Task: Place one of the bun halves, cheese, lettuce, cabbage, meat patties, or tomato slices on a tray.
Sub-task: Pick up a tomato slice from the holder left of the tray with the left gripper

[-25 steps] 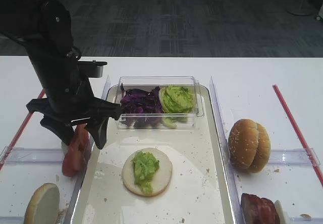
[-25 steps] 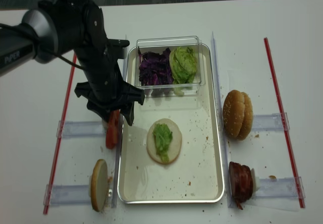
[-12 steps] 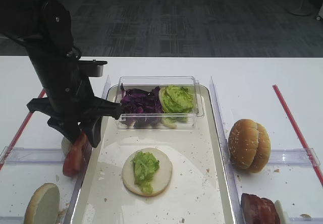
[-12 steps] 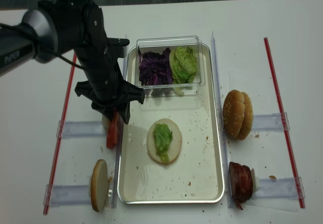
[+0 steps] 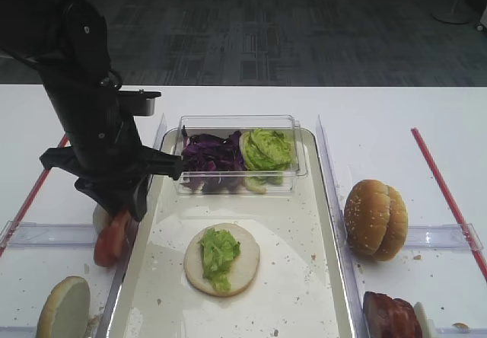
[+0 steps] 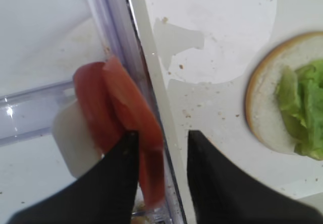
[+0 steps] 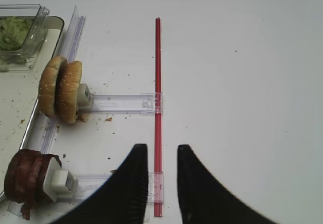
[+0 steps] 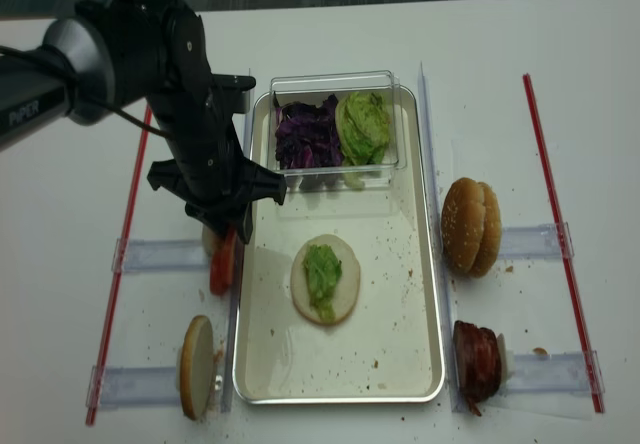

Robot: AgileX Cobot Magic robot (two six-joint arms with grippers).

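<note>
Exterior high: my left gripper [image 5: 122,205] hangs low at the left rim of the tray [image 5: 319,262], fingers down around one of the tomato slices [image 5: 112,237], which stand on edge on the surface just outside that rim. On the tray lies one of the bun halves [image 5: 242,266], cut face up, topped with lettuce [image 5: 217,253]. A clear box [image 5: 237,125] at the tray's far end holds cabbage [image 5: 209,155] and more green leaves. A pair of bun halves stands on edge right of the tray; the meat patties [image 5: 389,317] sit at the lower right. Another bun half stands at the lower left.

Right wrist: my right gripper [image 7: 157,183] hovers over bare white surface, fingers close together with only a narrow gap, holding nothing. A red strip [image 7: 158,88] runs between them. Buns and meat patties stand in clear holders [image 7: 126,103] to the left.

Left wrist: my left fingers [image 6: 115,181] straddle the red slice nearest the tray; one tip sits against its side, the other over the tray edge. I cannot tell whether they clamp the tomato. A white block [image 6: 70,143] backs the slices.

Realsense: from above, my left gripper is over the tomato slices beside the tray's left rim; bun with lettuce is mid-tray.
</note>
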